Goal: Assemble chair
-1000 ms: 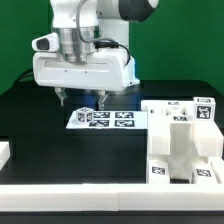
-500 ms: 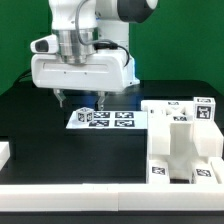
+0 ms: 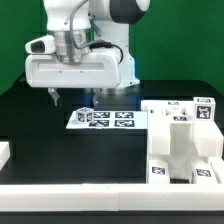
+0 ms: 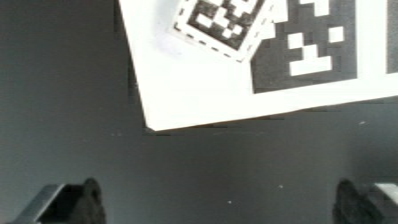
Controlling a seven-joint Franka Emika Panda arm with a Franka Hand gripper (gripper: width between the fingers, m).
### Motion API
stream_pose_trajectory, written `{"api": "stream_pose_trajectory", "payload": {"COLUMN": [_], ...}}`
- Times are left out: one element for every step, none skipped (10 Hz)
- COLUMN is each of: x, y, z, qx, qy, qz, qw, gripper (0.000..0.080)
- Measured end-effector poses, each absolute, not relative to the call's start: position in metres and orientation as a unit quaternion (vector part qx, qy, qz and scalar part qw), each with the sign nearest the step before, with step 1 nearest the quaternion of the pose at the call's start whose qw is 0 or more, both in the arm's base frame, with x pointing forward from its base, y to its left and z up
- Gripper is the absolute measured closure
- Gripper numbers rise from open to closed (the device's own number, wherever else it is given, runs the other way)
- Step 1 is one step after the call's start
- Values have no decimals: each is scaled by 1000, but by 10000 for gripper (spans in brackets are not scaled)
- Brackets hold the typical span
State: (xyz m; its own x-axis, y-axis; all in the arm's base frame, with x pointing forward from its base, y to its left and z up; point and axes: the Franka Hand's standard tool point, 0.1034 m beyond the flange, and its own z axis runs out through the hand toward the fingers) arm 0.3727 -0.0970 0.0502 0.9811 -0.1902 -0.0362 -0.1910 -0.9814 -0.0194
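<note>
Black table [image 3: 60, 150]; my gripper [image 3: 72, 98] hangs wide and empty beside marker board [image 3: 100, 119]; chair parts [image 3: 180, 140] at three o'clock risk a clipping.

The white arm came down from the top of the exterior view and ended in a wide white wrist block that faced straight down. Under this block the gripper [image 3: 71, 98] hung with its two dark fingers [image 3: 53, 98] pointing downward, and they stood far apart from each other. In the wrist view the two fingertips [image 4: 68, 203] appeared at opposite sides of the picture, with a wide free gap between them, and they held nothing.
</note>
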Motion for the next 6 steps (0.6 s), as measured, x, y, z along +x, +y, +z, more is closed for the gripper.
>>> {"api": "stream_pose_trajectory", "payload": {"x": [372,372,369,368,367,367], "y": [-97,-97,-95,-94,-93,-93], "z": [50,50,49,48,47,46], "qx": [-995,-995,-995,-994,-993,-991], "qy": [96,96,97,99,109,128], "qz": [17,18,27,33,38,41], "qw": [11,12,17,21,23,22], "gripper": [151,151,151,151,151,151]}}
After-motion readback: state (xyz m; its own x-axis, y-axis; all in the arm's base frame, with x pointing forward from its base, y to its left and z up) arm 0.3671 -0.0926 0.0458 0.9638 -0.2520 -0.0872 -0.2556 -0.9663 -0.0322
